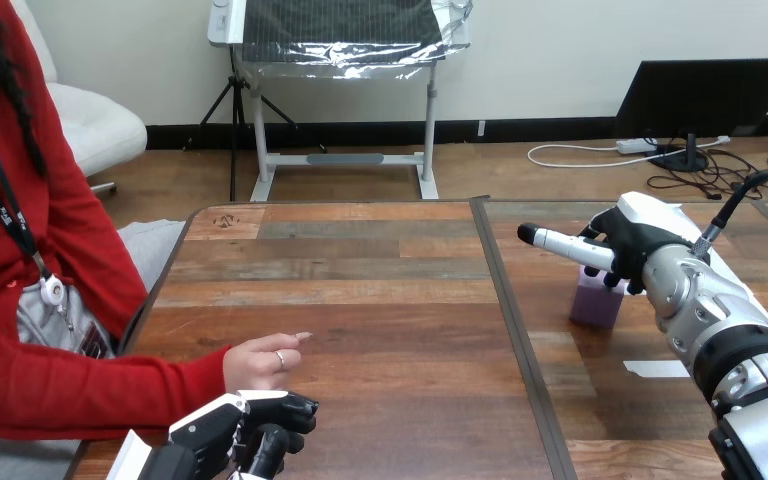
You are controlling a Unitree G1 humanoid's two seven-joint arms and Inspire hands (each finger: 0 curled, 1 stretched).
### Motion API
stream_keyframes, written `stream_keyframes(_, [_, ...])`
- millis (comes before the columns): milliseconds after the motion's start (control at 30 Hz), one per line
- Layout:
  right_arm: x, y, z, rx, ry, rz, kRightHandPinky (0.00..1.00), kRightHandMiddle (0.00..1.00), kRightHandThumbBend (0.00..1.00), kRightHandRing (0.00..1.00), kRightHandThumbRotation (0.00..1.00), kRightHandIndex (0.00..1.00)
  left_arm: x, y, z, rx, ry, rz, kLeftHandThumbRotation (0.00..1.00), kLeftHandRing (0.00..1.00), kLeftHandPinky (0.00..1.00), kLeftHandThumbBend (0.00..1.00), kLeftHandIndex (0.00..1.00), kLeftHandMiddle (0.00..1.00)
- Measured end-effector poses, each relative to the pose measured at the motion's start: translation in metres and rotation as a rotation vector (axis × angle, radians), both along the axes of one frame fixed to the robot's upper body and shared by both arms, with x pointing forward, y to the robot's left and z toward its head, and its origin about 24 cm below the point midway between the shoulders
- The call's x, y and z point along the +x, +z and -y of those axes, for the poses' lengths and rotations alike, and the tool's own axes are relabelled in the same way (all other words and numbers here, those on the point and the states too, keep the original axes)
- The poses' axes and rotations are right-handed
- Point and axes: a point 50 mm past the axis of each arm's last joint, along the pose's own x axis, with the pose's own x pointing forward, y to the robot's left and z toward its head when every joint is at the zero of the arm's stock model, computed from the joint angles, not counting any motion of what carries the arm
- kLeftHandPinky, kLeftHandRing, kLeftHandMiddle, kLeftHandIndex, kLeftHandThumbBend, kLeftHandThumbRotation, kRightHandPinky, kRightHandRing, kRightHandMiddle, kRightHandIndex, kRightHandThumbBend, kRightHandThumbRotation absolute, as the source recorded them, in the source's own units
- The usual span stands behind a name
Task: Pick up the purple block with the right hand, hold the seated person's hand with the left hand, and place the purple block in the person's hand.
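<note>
The purple block (596, 303) stands on the right part of the wooden table (380, 300). My right hand (632, 243) hovers right over it and touches its top; whether it grips the block I cannot tell. The person's hand (258, 362) rests on the table at the left, its fingers pointing right, with nothing in it. My left hand (248, 425) sits just in front of that hand at the table's near edge, fingers curled and holding nothing. The two hands are close together, and I see no grip on the person's hand.
A dark seam (516, 330) runs front to back between the table's two parts. A white strip of tape (655, 368) lies on the right part in front of the block. The person sits at the left side.
</note>
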Motion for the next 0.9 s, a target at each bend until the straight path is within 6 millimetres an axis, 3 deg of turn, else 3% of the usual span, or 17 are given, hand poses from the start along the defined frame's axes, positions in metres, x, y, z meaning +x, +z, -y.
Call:
stream_keyframes(333, [0.002,0.005,0.000,0.001,-0.021,0.107,0.28,0.38,0.77,0.34,1.00,0.42,0.000,0.000,0.000,0.001,-0.001,0.000,0.87,0.65,0.59,0.45,0.65,0.67])
stream_keyframes(467, [0.003,0.008,0.000,0.002,-0.028,0.153,0.21,0.28,0.74,0.24,1.00,0.31,0.000,0.000,0.000,0.003,-0.002,0.000,0.87,0.65,0.58,0.45,0.65,0.67])
stream_keyframes(900, [0.004,0.013,0.000,0.030,-0.044,0.240,0.11,0.16,0.74,0.11,0.99,0.19,0.001,0.000,0.002,0.017,-0.011,0.001,0.87,0.65,0.58,0.43,0.65,0.67])
